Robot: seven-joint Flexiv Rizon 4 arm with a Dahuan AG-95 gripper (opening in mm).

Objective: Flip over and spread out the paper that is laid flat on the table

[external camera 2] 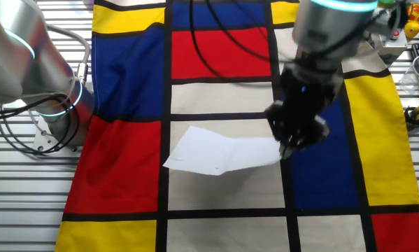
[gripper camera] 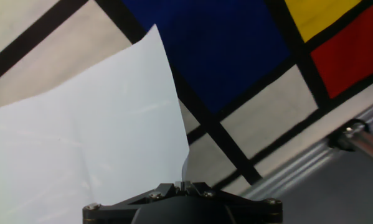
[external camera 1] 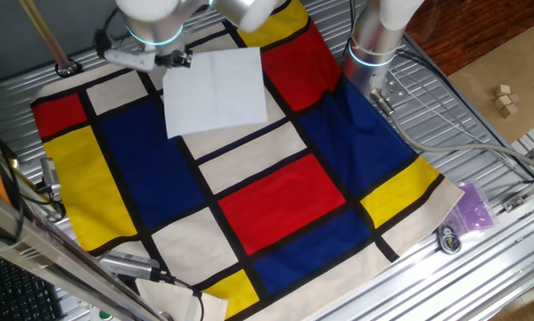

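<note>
The white creased paper (external camera 1: 215, 89) hangs lifted above the cloth-draped table (external camera 1: 480, 134), held by one edge. In the other fixed view the paper (external camera 2: 219, 150) slopes down to the left from my gripper (external camera 2: 293, 145), over a cream block. In the hand view the sheet (gripper camera: 80, 130) fills the left half and its edge runs straight into my shut jaws (gripper camera: 185, 182). In one fixed view my gripper (external camera 1: 170, 61) sits at the sheet's far left corner.
A second arm's base (external camera 1: 373, 45) stands at the cloth's far edge, with cables (external camera 2: 27, 133) beside it. A purple bag (external camera 1: 473, 207) and a round metal part (external camera 1: 448, 239) lie on the bare metal. Tools (external camera 1: 128, 266) lie at the near left.
</note>
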